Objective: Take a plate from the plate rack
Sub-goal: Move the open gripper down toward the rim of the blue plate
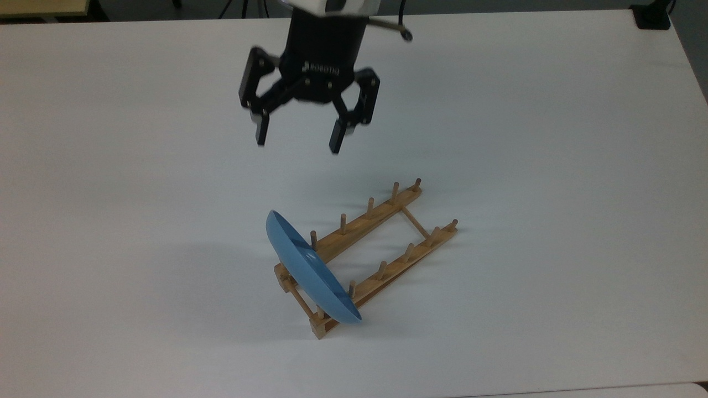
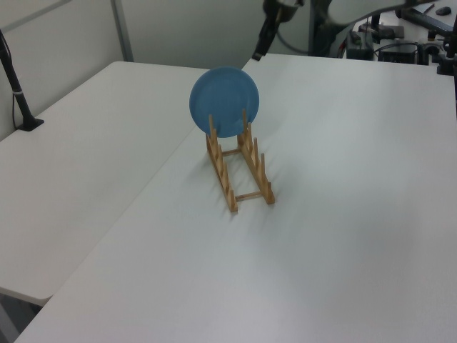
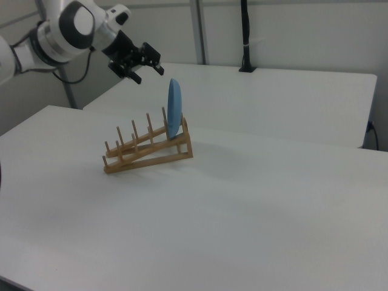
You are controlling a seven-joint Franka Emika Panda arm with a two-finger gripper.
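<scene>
- Your plate (image 1: pixel 310 271) is round, plain and light blue. It stands on its edge in the rack (image 1: pixel 381 246).
- It sits in the end slot, at the rack's lower-left end in the top view. It leans a little on the pegs.
- The rack is light brown wood, with two long rails and short pegs. It lies on the white table (image 1: pixel 553 166).
- Your claw (image 1: pixel 297 141) hangs in the air, up from the rack in the top view. Its fingers are spread wide and hold nothing.
- The left view shows you the plate's (image 2: pixel 224 101) full round face. The top view shows it as a thin curved slice.
- The right view shows you the white arm (image 3: pixel 66 27) and the claw (image 3: pixel 145 71) up near the plate's top edge, not touching it.
- You have bare table all around the rack. The table's edges are well away from it.
</scene>
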